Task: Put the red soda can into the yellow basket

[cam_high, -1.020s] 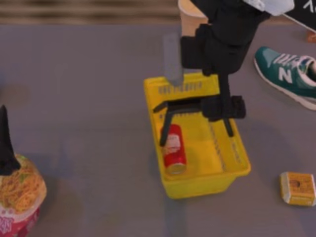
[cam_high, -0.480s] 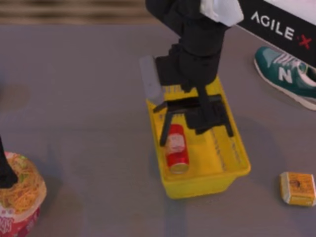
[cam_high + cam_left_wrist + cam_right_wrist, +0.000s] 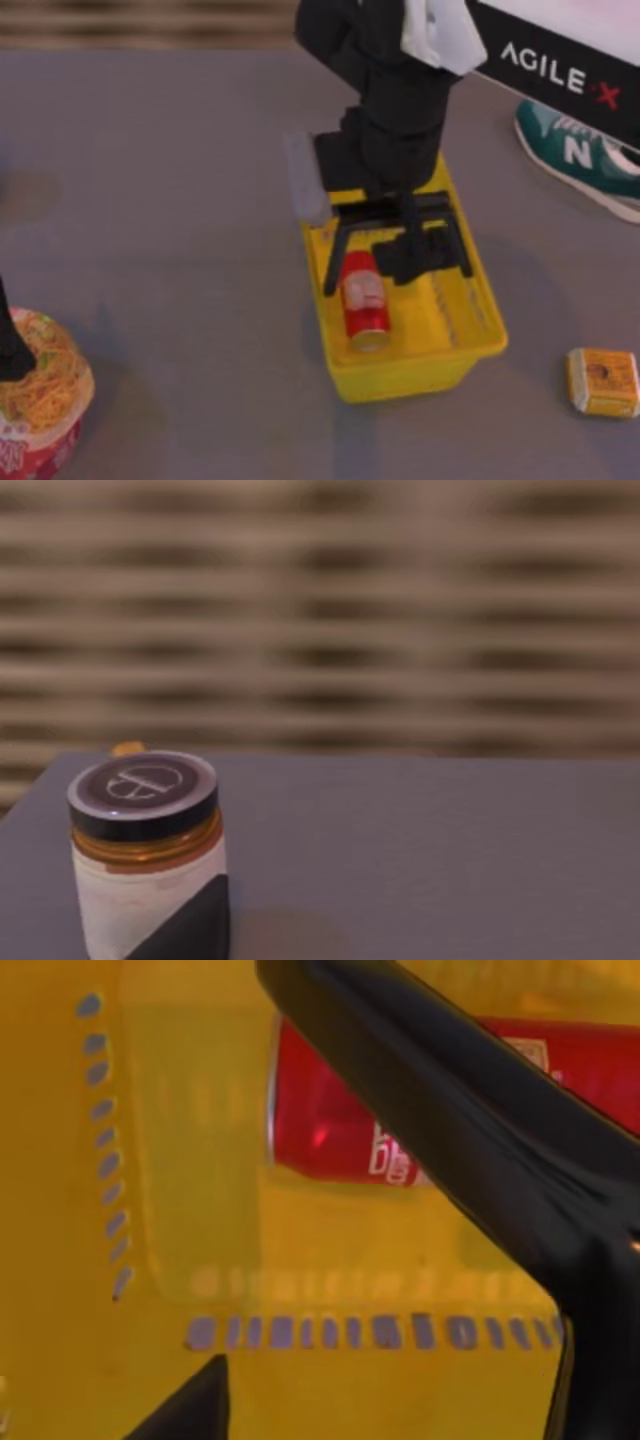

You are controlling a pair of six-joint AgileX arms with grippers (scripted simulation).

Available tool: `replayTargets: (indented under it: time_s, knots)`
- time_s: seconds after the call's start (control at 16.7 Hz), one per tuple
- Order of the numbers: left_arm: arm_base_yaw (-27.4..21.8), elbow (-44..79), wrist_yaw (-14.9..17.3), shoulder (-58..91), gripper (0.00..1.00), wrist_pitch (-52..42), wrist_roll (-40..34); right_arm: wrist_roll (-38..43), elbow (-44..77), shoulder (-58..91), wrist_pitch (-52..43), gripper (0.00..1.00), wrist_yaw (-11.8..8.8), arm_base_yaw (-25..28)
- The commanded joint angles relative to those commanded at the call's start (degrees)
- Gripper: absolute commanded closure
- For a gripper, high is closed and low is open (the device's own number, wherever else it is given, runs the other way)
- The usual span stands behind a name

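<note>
The red soda can (image 3: 366,300) lies on its side on the floor of the yellow basket (image 3: 400,375), silver top toward the near wall. My right gripper (image 3: 405,255) hangs open just above the basket's far half, beside the can and not touching it. In the right wrist view the red soda can (image 3: 330,1130) rests on the yellow basket's floor (image 3: 200,1210), partly hidden behind a black handle (image 3: 470,1150). The right gripper (image 3: 385,1415) holds nothing. My left gripper (image 3: 8,345) is parked at the table's left edge, open and empty.
A noodle cup (image 3: 40,400) stands at the near left. A teal shoe (image 3: 580,150) lies at the far right and a small yellow box (image 3: 603,381) at the near right. The left wrist view shows a black-lidded jar (image 3: 145,860) on the table.
My right arm has swung left and come lower over the basket. The can has shifted slightly to the right inside it. The left gripper has drawn back toward the left edge.
</note>
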Motion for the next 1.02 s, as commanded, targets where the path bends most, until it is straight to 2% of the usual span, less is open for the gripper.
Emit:
replayTargets:
  time_s: [0.24,1.02]
  knots:
    - [0.0,0.0,0.0,0.0,0.0,0.0,0.0,0.02,-0.41,-0.04,0.37,0.0,0.0,0.01]
    - [0.0,0.0,0.0,0.0,0.0,0.0,0.0,0.02,-0.41,-0.04,0.37,0.98,0.0,0.01]
